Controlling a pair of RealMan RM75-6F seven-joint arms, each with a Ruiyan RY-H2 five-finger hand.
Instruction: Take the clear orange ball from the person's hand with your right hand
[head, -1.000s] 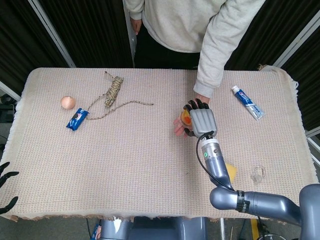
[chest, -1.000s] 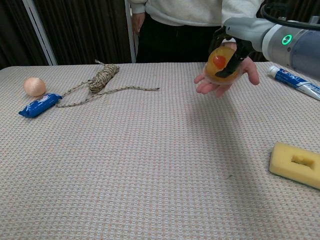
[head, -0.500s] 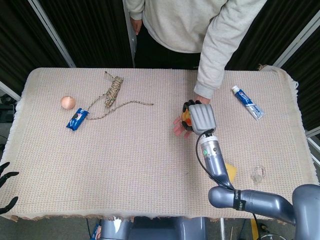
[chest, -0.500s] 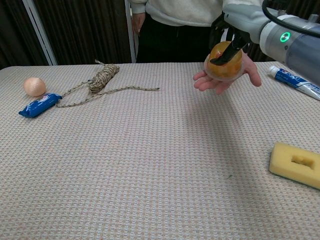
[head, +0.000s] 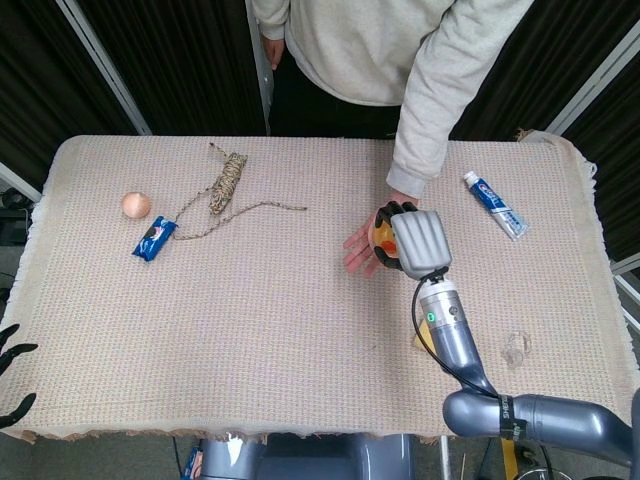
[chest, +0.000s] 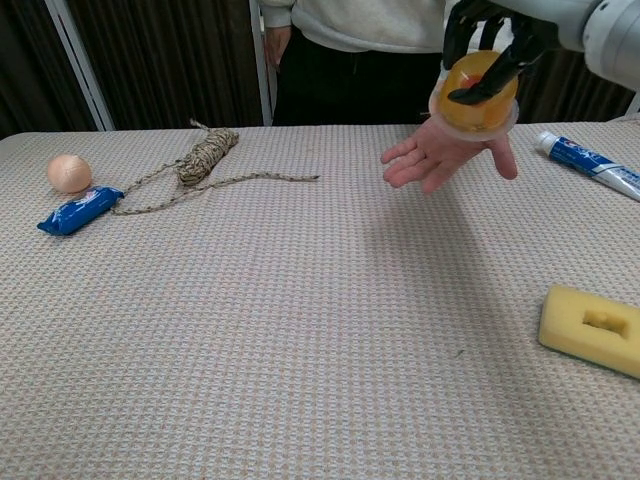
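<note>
Fingertips of left hand only, at far left edge of head view, dark and spread apart, holding nothing visible; hand mostly cut off by the frame. Further right on the cloth: peach-coloured egg near the left end, blue packet just beside it toward the front, rope wound in a bundle with loose ends trailing toward the packet and toward the middle. What looks like a small clear container near the front right of the table.

Near the middle right, palm of the person open and facing up, fingers pointing toward the robot's left. Just above it, ball, clear and orange with a pale seam around the middle, seam nearly level; round, so no long axis to tell. Grasped from the right side by right hand, dark fingers wrapped over the top of it. Seems lifted clear of the palm in chest view, though contact at the underside hard to judge.

Toward the right: yellow sponge with a slot in it, near the front edge. At the far right, toothpaste lying flat, well apart from the ball.
</note>
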